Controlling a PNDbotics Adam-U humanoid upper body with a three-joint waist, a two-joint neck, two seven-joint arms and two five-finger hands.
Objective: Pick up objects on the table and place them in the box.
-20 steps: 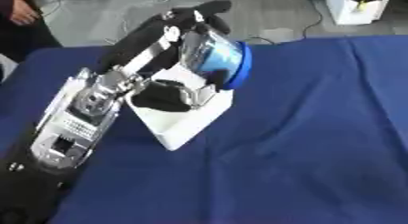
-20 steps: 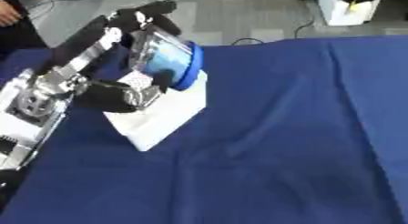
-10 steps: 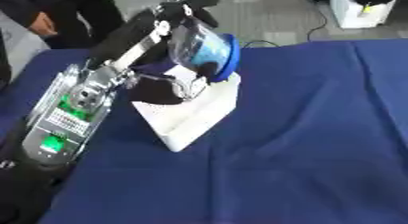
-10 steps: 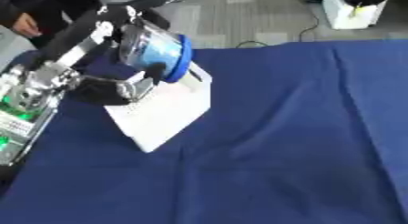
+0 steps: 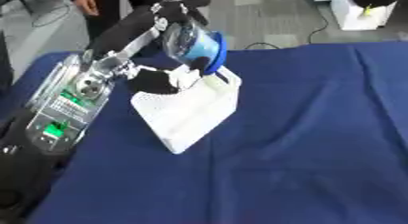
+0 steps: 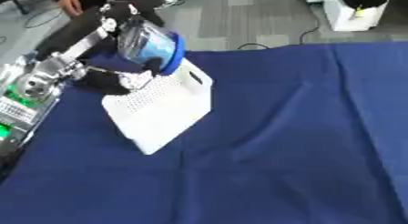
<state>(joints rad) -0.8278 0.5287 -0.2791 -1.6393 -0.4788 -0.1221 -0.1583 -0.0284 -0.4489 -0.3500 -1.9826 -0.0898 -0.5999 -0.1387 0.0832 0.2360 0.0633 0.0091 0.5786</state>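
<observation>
My left hand [image 5: 180, 9] is raised over the far left of the blue table, its fingers curled round a clear container with a blue lid [image 5: 195, 46]. The container hangs just above the far end of a white perforated box [image 5: 187, 109], which sits at an angle on the cloth. A dark finger of that hand reaches over the box under the container. My left arm [image 5: 79, 86] leaves the box's left side in view. My right hand shows in neither view.
A blue cloth [image 5: 318, 141] covers the table and is wrinkled right of the box. A white unit [image 6: 350, 11] stands on the floor beyond the far right corner. A person stands past the far left edge.
The whole picture has shifted between frames, so the head has moved. My left hand still holds the container over the box, now a little farther back.
</observation>
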